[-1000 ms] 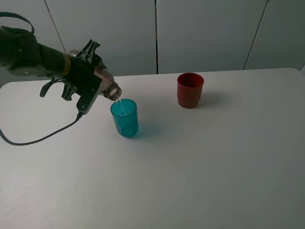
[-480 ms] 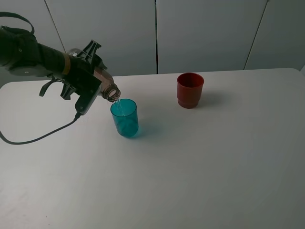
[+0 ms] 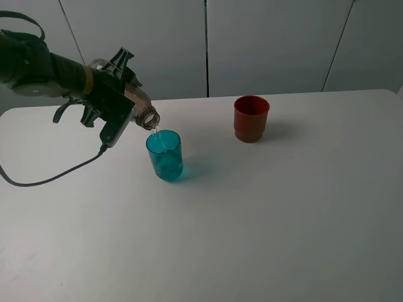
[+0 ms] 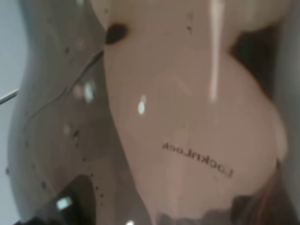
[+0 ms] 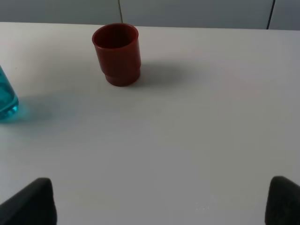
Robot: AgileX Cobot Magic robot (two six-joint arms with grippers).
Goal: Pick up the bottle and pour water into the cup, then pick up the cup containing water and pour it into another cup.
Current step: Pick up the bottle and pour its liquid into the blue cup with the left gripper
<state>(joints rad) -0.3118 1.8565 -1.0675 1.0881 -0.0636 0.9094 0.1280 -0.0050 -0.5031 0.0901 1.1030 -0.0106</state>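
My left gripper (image 3: 119,100) is shut on the clear greyish bottle (image 3: 142,109), which is tilted with its open neck just above the rim of the teal-blue cup (image 3: 165,156). A thin stream of water runs into the cup. The bottle's wall (image 4: 187,122) fills the left wrist view. The red cup (image 3: 251,118) stands upright to the right of the teal cup, apart from it. In the right wrist view the red cup (image 5: 117,54) and an edge of the teal cup (image 5: 5,101) show. My right gripper (image 5: 157,206) is open, empty, high over the table, and out of the exterior high view.
The white table (image 3: 264,220) bears both cups. A black cable (image 3: 56,179) hangs from the left arm and lies on the table at the left. A grey panelled wall (image 3: 271,44) stands behind the table's far edge.
The left arm and bottle have risen slightly, with the neck still over the teal cup and water still flowing. The cups have not moved.
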